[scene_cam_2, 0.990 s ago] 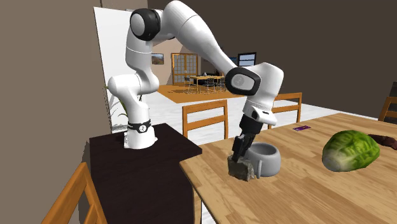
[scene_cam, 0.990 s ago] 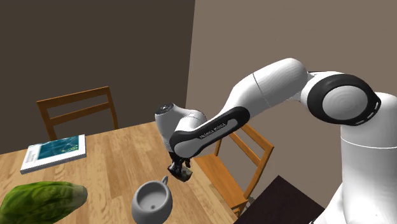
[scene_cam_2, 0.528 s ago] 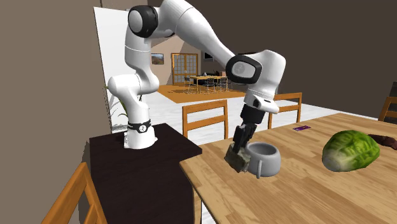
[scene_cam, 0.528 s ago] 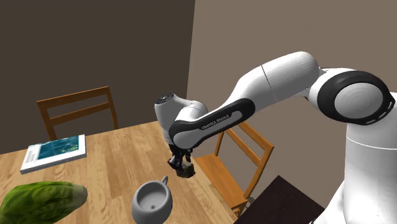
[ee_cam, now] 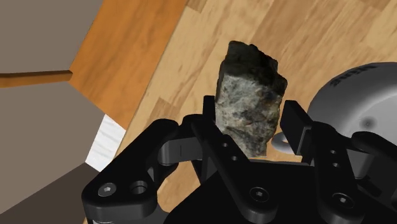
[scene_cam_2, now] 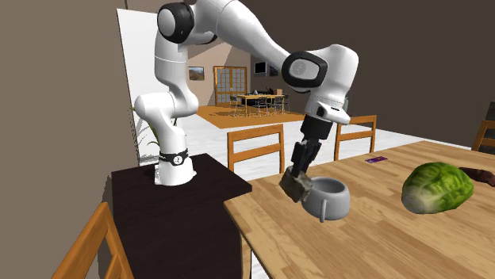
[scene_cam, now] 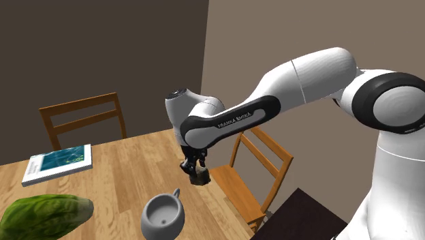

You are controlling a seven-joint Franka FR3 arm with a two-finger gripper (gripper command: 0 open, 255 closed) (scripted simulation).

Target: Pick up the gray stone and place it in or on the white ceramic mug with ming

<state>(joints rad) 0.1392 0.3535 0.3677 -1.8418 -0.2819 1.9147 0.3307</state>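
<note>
My gripper (scene_cam: 196, 172) is shut on the gray stone (scene_cam: 201, 177), a rough dark grey rock, and holds it in the air above the wooden table (scene_cam: 122, 170). In the second exterior view the stone (scene_cam_2: 294, 186) hangs beside the rim of the grey mug (scene_cam_2: 331, 197), on the side toward the stand. The wrist view has the stone (ee_cam: 249, 95) clasped between both black fingers (ee_cam: 295, 126), with the mug (ee_cam: 366, 102) just beyond it. In the shoulder view the mug (scene_cam: 163, 215) stands below and left of the gripper, near the table edge.
A green leafy vegetable (scene_cam: 42, 213) lies on the table at the shoulder view's lower left, a book (scene_cam: 58, 162) farther back. Wooden chairs (scene_cam: 255, 174) stand around the table. A small purple item (scene_cam_2: 376, 160) and another dark object (scene_cam_2: 480, 174) lie past the mug.
The gripper has lifted the stone off the table and carried it upward, a little closer to the mug's rim. The mug and vegetable have stayed put.
</note>
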